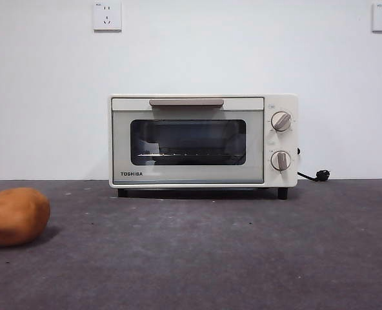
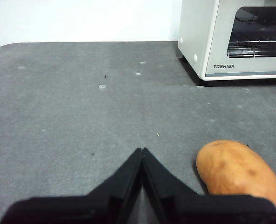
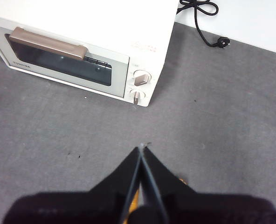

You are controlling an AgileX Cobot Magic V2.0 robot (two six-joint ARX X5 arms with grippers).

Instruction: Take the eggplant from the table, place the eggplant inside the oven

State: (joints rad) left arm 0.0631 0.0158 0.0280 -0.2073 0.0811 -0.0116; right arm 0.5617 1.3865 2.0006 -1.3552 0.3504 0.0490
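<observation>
Plainly, the oven [image 1: 202,141] stood at the back of the table [image 1: 197,258] against a white wall, its door closed, the beige handle [image 1: 186,102] across the top of the door and 2 knobs [image 1: 281,121] stacked on its right side panel. Through the dark glass window a wire rack [image 1: 178,154] showed inside. A black power cord [image 1: 315,175] trailed out from behind the oven and lay on the table to its right. An orange-brown potato [image 1: 15,216] sat on the table near the front view's left edge, well apart from the oven. The eggplant could not be seen in any of the 3 views, so its place could not be told. The left gripper [image 2: 142,150] hung low over the table with its 2 jaws pressed together and nothing between them, the potato [image 2: 239,171] lying just beside it. The right gripper [image 3: 141,148] was held higher above the table in front of the oven's knob side, its jaws likewise clenched tip to tip on nothing. Neither arm showed in the front view.
</observation>
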